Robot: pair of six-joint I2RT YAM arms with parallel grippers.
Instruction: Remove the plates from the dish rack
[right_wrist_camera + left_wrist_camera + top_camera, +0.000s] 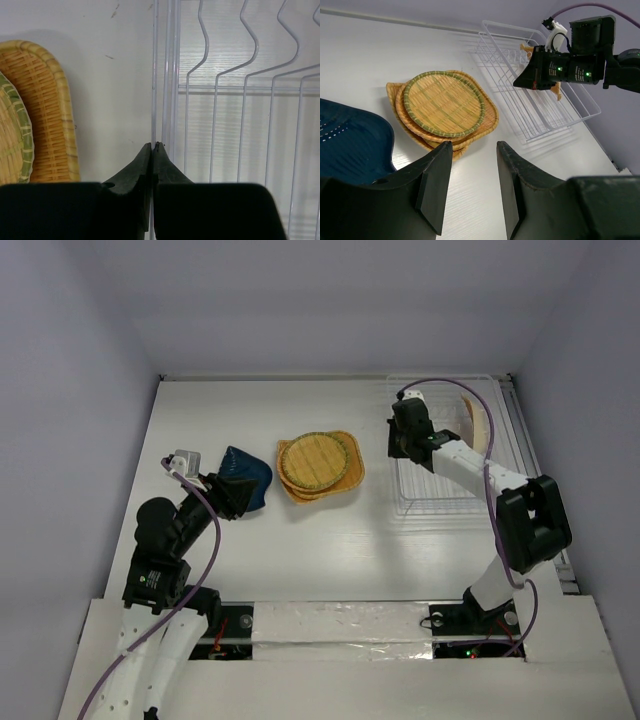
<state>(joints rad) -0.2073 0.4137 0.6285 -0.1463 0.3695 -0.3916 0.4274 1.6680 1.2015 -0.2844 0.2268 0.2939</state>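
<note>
Nearest, the left gripper (pixel 474 150) holds its black jaws apart with nothing between them. The white table (pixel 330 560) carries the rectangular white wire dish rack (pixel 440 502) at the right. The right gripper (pixel 152 146) is closed tight at the rack's edge wire. A stack of orange-tan woven plates (pixel 320 468) lies mid-table, a dark blue dish (pixel 248 475) lies just beside the left gripper, and one tan plate (pixel 478 425) stands upright in the rack

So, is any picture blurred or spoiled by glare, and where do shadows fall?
Top view: even light, soft shadow under the stacked plates. Left wrist: the dish rack throws thin line shadows; the left gripper is slightly soft. Right wrist: the right gripper is dark and blurred, with mild glare on the table.
</note>
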